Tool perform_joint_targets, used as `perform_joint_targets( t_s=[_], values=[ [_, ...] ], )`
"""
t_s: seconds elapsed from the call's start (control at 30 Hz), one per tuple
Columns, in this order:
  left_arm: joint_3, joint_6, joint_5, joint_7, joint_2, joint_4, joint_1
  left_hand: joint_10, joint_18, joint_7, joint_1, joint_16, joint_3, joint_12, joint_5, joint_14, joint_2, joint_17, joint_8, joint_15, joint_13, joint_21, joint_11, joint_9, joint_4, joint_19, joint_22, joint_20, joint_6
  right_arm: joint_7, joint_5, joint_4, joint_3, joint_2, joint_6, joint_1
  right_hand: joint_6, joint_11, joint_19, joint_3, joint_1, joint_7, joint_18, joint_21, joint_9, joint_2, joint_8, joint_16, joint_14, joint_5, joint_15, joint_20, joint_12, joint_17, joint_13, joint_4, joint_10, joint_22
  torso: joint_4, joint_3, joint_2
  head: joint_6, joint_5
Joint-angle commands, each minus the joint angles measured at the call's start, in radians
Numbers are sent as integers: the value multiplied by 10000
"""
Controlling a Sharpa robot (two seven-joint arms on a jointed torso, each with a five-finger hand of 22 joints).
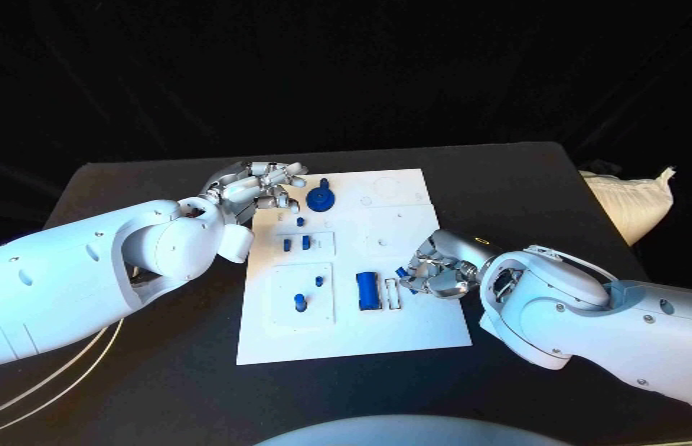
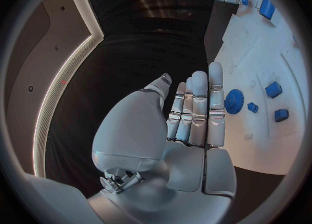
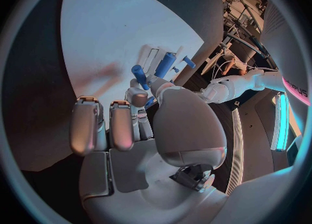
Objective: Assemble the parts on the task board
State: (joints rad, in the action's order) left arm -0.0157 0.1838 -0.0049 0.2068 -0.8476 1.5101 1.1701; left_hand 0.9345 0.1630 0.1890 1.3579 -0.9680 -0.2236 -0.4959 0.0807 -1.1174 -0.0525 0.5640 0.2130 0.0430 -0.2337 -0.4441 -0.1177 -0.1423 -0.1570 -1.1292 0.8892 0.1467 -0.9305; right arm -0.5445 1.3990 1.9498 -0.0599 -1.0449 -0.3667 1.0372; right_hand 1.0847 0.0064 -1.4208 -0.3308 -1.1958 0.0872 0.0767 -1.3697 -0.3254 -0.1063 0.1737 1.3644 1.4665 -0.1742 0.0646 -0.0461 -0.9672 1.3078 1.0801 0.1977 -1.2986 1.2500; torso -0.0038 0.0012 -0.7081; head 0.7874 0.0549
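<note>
Left hand (image 2: 195, 112) empty, fingers straight and together, beside task board (image 2: 260, 146) edge. Blue gear (image 2: 234, 101) just past fingertips; small blue parts (image 2: 273, 89) further along the board.

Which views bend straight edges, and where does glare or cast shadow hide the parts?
Head view: task board edges straight, evenly lit, parts readable. Left wrist view: board edge curves, blue gear clear beside the left hand. Right wrist view: board bows, right hand throws a soft shadow, blue cylinder still visible.
</note>
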Motion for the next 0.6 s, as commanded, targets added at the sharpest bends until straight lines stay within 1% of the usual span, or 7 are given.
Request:
perform_joint_targets(
  t_s=[0.03,0.13,0.23,0.3,0.43,0.6],
  values=[
    [6,-175,-29,57,19,27,1,-40,189,-3,105,-56,52,-37,49,60,-8,-9,54,-3,2,41,-5,11,22,-66,-12,-15,45,68,-121,-59,1,90,414,-2,90,-4,-91,268,224,-18,-76,-84,-16,-38,-6,64,605,-336,-11,25,-93,270,54,86,-77,55,8,-4,-1,5,23],
    [6,-178,-30,54,23,27,1,-40,189,-3,105,-56,52,-37,49,60,-8,-9,54,-3,2,41,-5,11,22,-66,-12,-15,45,-28,38,-146,0,230,707,-10,120,-12,-104,422,278,-30,-82,-106,-31,-36,2,76,608,-415,-2,29,-142,285,96,116,-100,89,2,-1,-5,-4,44],
    [6,-188,-33,51,30,24,1,-47,189,-3,123,-58,51,-42,51,62,4,-11,60,-3,3,44,-4,12,28,-67,-14,-15,49,-147,163,-213,0,341,868,-22,148,-19,-113,508,308,-41,-86,-119,-42,-26,14,90,612,-431,3,31,-176,301,124,139,-117,109,-1,12,-6,-3,23],
    [6,-193,-37,50,32,24,1,-47,189,-3,123,-58,51,-42,51,62,4,-11,60,-3,3,44,-4,12,28,-67,-14,-15,49,-220,232,-238,0,386,934,-27,170,-26,-121,552,321,-51,-90,-132,-51,-5,24,92,613,-445,8,34,-211,304,152,153,-136,129,-2,12,-3,7,17],
    [6,-196,-42,48,30,23,1,-47,189,-3,123,-58,51,-42,51,62,4,-11,60,-3,3,44,-4,12,28,-67,-14,-15,49,-321,325,-269,0,459,1030,-34,204,-39,-136,608,321,-68,-96,-152,-65,26,41,114,619,-481,17,38,-278,329,205,163,-172,160,-2,-2,0,19,35],
    [6,-204,-45,45,30,28,1,-47,189,-3,123,-58,51,-42,51,62,4,-11,60,-3,3,44,-4,12,28,-67,-14,-15,49,-421,461,-307,-1,529,1102,-46,220,-50,-137,637,302,-80,-96,-154,-74,47,49,115,620,-511,24,42,-291,331,217,157,-181,163,-3,4,-4,25,27]
  ],
)
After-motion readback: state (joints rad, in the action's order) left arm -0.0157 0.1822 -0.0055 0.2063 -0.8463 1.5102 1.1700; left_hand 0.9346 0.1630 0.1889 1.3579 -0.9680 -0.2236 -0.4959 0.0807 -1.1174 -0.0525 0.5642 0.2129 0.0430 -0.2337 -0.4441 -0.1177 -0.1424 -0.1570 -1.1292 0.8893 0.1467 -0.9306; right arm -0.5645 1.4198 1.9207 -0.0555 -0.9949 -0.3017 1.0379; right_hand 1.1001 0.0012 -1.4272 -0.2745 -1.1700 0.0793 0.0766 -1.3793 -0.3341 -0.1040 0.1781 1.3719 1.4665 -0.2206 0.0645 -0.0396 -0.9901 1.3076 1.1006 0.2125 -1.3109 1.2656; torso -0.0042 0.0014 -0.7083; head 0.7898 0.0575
